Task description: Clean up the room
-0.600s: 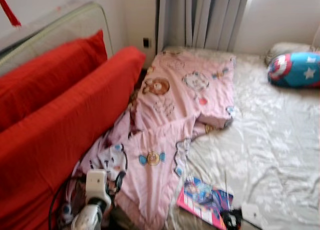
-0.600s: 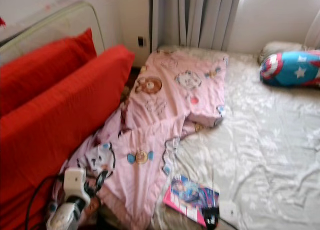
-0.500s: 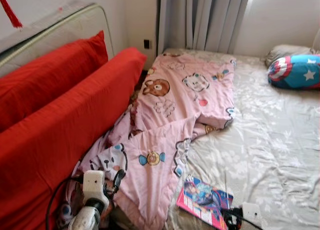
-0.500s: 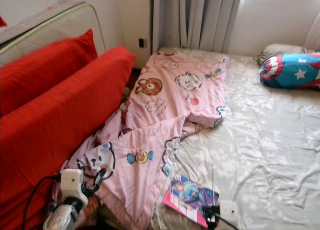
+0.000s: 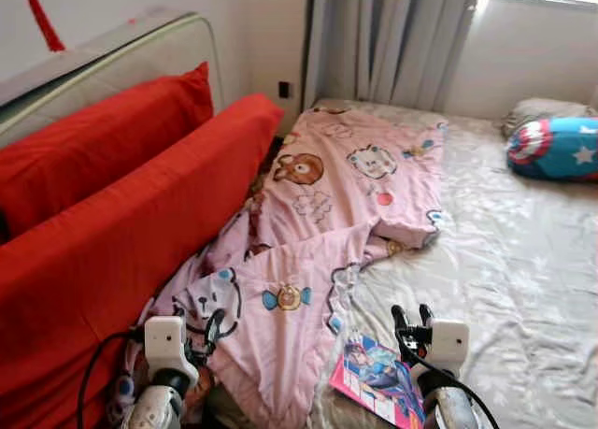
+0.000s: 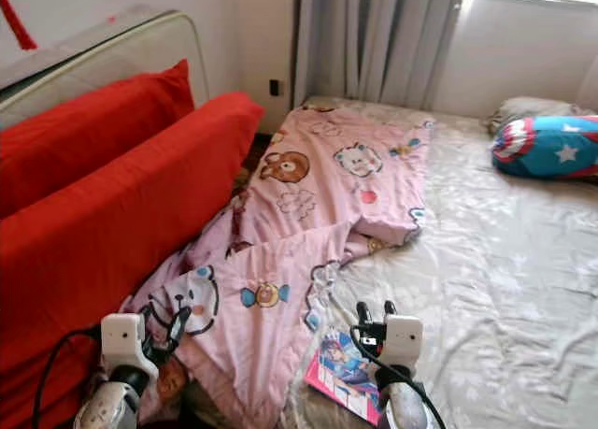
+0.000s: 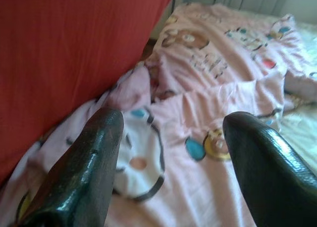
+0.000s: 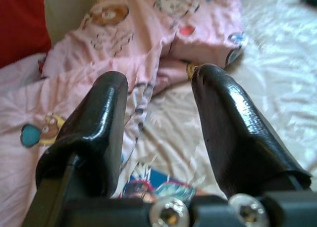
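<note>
Clutter waits on the bed (image 5: 523, 261) — my right gripper (image 5: 412, 315), released, hovers high above the book (image 5: 378, 389) beside the pink blanket (image 5: 318, 251), my left gripper (image 7: 171, 153) spread wide over that blanket.

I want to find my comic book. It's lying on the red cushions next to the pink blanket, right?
Not quite. The comic book is next to the pink blanket, but it lies on the bed sheet, not on the red cushions. The left eye view shows it near the bed's edge, below the right gripper.
</note>
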Robot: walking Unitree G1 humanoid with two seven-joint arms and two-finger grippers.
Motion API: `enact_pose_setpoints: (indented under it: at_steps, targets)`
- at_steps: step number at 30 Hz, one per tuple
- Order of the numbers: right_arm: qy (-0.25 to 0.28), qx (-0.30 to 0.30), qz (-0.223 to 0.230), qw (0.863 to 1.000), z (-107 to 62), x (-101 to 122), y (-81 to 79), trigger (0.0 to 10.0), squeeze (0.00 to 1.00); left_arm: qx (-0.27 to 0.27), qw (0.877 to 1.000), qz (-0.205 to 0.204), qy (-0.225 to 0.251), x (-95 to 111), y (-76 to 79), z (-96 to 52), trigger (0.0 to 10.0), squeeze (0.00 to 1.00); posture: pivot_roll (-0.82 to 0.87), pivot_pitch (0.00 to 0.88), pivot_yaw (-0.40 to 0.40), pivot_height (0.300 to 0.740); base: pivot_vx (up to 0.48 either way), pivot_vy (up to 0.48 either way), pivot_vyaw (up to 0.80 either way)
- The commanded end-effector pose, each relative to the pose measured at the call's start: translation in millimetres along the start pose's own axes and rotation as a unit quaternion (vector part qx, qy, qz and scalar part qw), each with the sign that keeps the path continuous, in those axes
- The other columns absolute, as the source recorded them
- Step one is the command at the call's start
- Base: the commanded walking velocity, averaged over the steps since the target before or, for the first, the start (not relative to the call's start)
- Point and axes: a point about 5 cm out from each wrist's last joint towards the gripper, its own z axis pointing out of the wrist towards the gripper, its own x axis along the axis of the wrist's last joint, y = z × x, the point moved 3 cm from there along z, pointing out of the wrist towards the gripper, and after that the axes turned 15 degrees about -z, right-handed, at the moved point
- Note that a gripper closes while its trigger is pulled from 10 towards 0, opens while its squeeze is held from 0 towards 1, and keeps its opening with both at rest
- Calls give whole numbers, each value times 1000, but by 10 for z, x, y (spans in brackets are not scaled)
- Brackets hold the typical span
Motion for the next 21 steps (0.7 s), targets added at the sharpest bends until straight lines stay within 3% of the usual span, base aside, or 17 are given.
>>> enact_pose_setpoints:
  at_steps: [1, 13, 18, 21]
  targets:
    - [3, 1, -7, 1000, -7, 52, 15, 10000, 0, 4, 1000, -8, 6, 55, -1, 33, 10000, 0, -48, 6, -55, 740, 0, 0, 0]
    - [23, -51, -17, 998, 89, 207, 201, 10000, 0, -12, 1000, -8, 25, 199, 151, 137, 10000, 0, -44, 104, -50, 740, 0, 0, 0]
    - [16, -77, -23, 997, 102, 226, 249, 10000, 0, -1, 1000, -3, 30, 249, 90, 140, 10000, 0, -35, 114, -47, 740, 0, 0, 0]
    - [-3, -64, -25, 998, 105, 164, 172, 10000, 0, 9, 1000, -1, 29, 276, 21, 109, 10000, 0, -33, 126, -41, 720, 0, 0, 0]
